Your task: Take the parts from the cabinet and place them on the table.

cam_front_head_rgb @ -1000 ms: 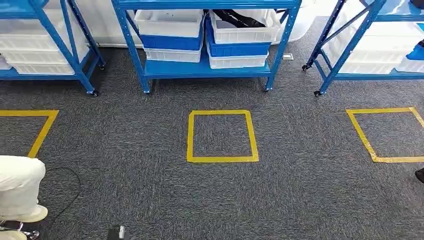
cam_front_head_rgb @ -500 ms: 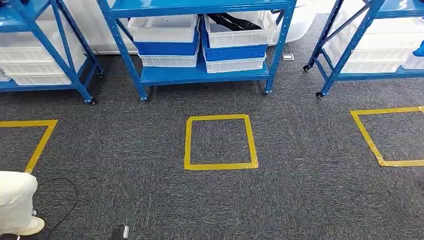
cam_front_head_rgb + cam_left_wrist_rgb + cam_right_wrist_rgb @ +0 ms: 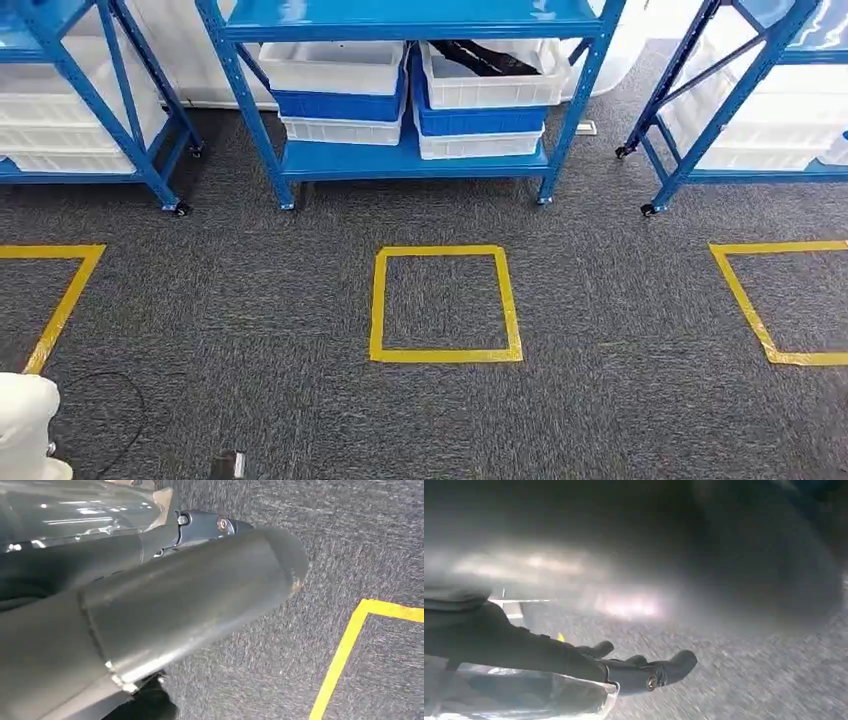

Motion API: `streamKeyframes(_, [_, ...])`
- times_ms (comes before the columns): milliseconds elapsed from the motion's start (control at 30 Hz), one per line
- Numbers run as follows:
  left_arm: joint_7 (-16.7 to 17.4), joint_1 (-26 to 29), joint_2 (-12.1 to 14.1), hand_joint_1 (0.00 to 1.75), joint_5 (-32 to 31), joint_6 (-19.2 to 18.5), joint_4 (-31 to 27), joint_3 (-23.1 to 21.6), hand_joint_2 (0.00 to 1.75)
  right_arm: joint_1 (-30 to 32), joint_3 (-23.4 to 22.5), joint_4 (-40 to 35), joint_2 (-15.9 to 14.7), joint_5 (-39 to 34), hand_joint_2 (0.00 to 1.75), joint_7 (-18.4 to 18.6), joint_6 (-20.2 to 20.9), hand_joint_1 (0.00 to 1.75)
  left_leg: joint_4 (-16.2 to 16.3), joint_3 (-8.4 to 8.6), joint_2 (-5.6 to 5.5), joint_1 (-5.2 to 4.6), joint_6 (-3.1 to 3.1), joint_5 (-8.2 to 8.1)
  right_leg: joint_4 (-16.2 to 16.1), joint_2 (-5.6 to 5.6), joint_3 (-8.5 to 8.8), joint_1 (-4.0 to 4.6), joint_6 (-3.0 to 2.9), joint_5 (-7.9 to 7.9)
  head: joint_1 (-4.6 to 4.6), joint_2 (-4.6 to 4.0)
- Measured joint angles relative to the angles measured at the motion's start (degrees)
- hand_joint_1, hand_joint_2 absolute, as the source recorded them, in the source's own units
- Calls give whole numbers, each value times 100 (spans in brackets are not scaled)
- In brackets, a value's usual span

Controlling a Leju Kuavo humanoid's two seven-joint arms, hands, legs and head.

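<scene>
Carpet [image 3: 250, 300] lies under both hanging hands. Left hand [image 3: 175, 615] shows a thick thumb; I cannot tell how its fingers lie. Right hand [image 3: 624, 667] holds nothing, its dark fingers [image 3: 676, 665] stretched out. Far ahead of the fingers, past a yellow tape square [image 3: 445, 354], stands the blue cabinet [image 3: 410, 160] with white bins [image 3: 335, 65].
</scene>
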Motion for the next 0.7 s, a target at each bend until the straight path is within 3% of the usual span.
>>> streamKeyframes(33, [-9,23,2,0,11,0,0,4,0,1,0,0,-4,7,0,0,0,0,0,125,-8,17,-28,-87,-298,-1,7,-22,68,131,2,0])
streamKeyframes(67, [-22,30,4,0,28,-2,0,11,0,-1,0,0,-13,15,0,0,0,0,0,238,-17,35,-59,-170,-678,-4,55,-52,153,418,4,0])
streamKeyframes(100, [-26,31,4,0,44,-2,0,22,0,12,0,2,-15,15,0,-2,4,0,0,328,-21,43,-97,-257,-1085,-16,105,-96,311,848,9,0])
streamKeyframes(133, [-33,35,11,0,48,-2,0,37,0,34,0,11,-11,18,0,-4,7,0,17,394,-28,4,-148,-369,-1172,-106,140,-102,415,1328,26,0])
streamKeyframes(167, [-39,44,26,0,48,-2,-2,44,0,16,0,13,-13,22,0,-6,7,0,21,461,-25,0,-175,-467,-1183,-179,197,-38,183,1181,52,0])
streamKeyframes(200, [-42,39,26,0,50,-4,-2,48,0,-2,0,9,-22,22,0,-6,7,0,-11,530,-8,-10,-220,-547,-1182,-141,301,-10,62,1212,-8,0])
streamKeyframes(233, [-50,26,28,0,57,-4,-2,52,0,-16,0,7,-20,26,0,-6,7,0,70,640,9,9,-244,-523,-1201,-118,293,-62,-37,1180,-37,0])
streamKeyframes(267, [-50,7,31,0,57,-9,-2,57,0,-29,2,7,-17,28,0,-6,7,0,91,643,15,25,-248,-511,-1199,-103,337,-46,-86,1171,-31,0])
streamKeyframes(300, [-50,-16,28,0,57,-9,-4,57,0,-42,2,2,-17,31,0,-6,7,0,256,543,35,64,-272,-481,-1230,-78,470,-63,-158,1149,-42,0])
streamKeyframes(333, [-53,-26,26,0,57,-11,-4,57,0,-42,2,2,-26,29,0,-4,7,0,668,300,41,66,-298,-455,-1236,-78,505,-53,-218,1116,-46,0])
streamKeyframes(400, [-53,-5,26,0,55,-17,-2,57,0,-39,2,2,-39,29,0,-6,7,0,1504,-310,41,72,-360,-688,-1249,-73,561,-36,-304,1048,-57,0])
streamKeyframes(467, [-50,41,26,0,57,-17,-2,59,0,-16,2,2,-39,29,0,-6,7,0,1929,-813,41,73,-392,-1075,-1252,-35,666,-28,-311,938,-64,0])
streamKeyframes(500, [-51,55,26,0,55,-17,-2,59,0,-6,2,2,-39,28,0,-6,7,0,1855,-937,42,73,-383,-1070,-1252,-17,734,-23,-304,879,-59,0])
streamKeyframes(533, [-50,56,28,0,57,-17,-2,59,0,13,2,2,-37,28,0,-6,7,0,1619,-963,42,71,-359,-917,-1253,-4,815,-18,-299,823,-61,0])
streamKeyframes(567, [-50,57,28,0,57,-15,-2,59,0,17,2,2,-35,28,0,-4,7,0,1220,-913,42,61,-310,-592,-1257,-1,873,-7,-294,760,-61,0])
streamKeyframes(600, [-50,58,37,0,57,-15,-2,59,0,16,2,2,-35,28,0,-4,7,0,810,-845,46,36,-235,-198,-1264,-2,929,9,-288,705,-64,0])
streamKeyframes(633, [-53,58,61,0,57,-15,-2,61,0,18,2,7,-15,28,0,-6,7,0,420,-802,68,-11,-110,313,-1281,1,986,-6,-278,648,-53,0])
streamKeyframes(667, [-50,66,83,0,57,-15,-2,63,0,10,2,9,-6,28,0,-4,7,0,498,-803,11,-56,-87,251,-1283,25,1035,41,-233,599,-37,0])
streamKeyframes(700, [-50,66,83,0,57,-15,-2,63,0,11,0,7,-9,28,0,-6,7,0,497,-800,8,-65,-82,201,-1287,44,1037,42,-225,590,-39,0])
